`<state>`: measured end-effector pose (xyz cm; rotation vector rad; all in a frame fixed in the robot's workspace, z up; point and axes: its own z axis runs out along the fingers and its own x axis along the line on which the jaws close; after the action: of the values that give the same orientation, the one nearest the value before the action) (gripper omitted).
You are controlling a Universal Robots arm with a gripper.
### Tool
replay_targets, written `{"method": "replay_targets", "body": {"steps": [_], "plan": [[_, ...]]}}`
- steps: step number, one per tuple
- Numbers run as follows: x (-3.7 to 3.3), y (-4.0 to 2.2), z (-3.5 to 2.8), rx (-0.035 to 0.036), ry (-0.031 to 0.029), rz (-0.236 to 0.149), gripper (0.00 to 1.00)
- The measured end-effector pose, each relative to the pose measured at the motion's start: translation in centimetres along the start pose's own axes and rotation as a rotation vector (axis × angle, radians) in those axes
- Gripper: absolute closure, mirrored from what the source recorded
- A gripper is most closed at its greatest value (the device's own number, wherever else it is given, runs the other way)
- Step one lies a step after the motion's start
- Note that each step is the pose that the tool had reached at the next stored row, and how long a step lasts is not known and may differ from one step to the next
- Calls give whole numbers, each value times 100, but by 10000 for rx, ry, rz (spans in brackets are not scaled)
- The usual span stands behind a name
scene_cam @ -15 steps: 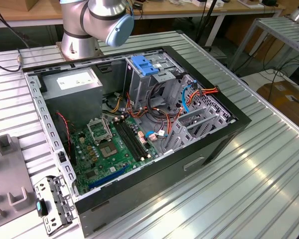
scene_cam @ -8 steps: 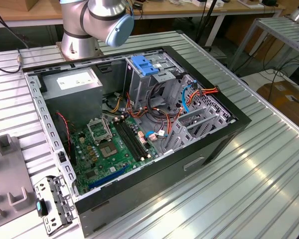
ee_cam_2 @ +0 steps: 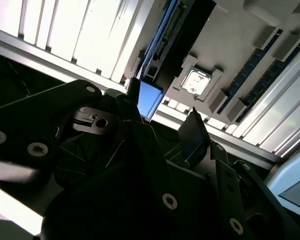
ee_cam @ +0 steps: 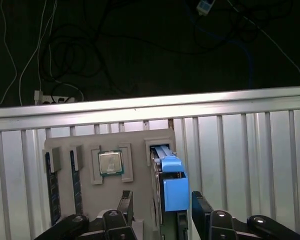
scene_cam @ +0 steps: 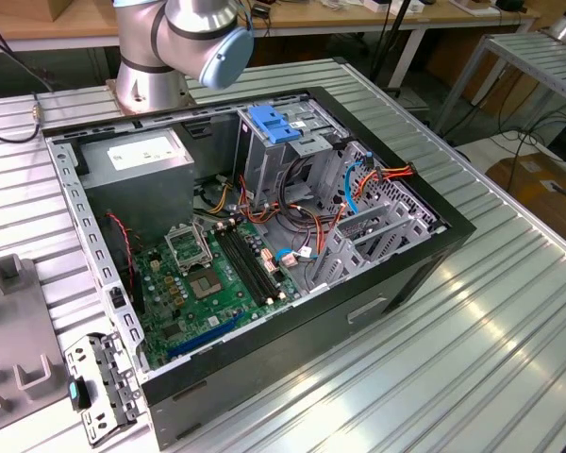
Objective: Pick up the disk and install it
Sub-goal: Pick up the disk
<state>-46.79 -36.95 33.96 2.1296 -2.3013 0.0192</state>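
Ribbed metal surface (ee_cam: 240,150) carries a grey tray (ee_cam: 135,137). In the first wrist view the disk (ee_cam: 172,192) is seen standing on edge in a tray slot, its blue carrier uppermost. The tool (ee_cam: 161,197) is held with its fingers (ee_cam: 126,200) apart, one on each side of the disk. One finger lies close to the blue frame and the other is set off from it, so no clamping is seen. A processor (ee_cam: 110,162) and memory sticks (ee_cam: 50,185) are seated on the same tray, to one side of the tool. The open case (scene_cam: 292,236) is shown in the exterior view. The grasp is judged not yet made, and lifting and installing are left undone.
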Motion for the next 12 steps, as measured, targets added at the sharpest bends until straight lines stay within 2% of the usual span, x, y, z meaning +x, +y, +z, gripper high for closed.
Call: {"method": "replay_targets", "body": {"steps": [4,7,12], "plan": [[-21,8,84,0,-10,-48,42],[-28,25,183,0,-20,-114,42],[-45,53,289,-3,-72,-191,42]]}}
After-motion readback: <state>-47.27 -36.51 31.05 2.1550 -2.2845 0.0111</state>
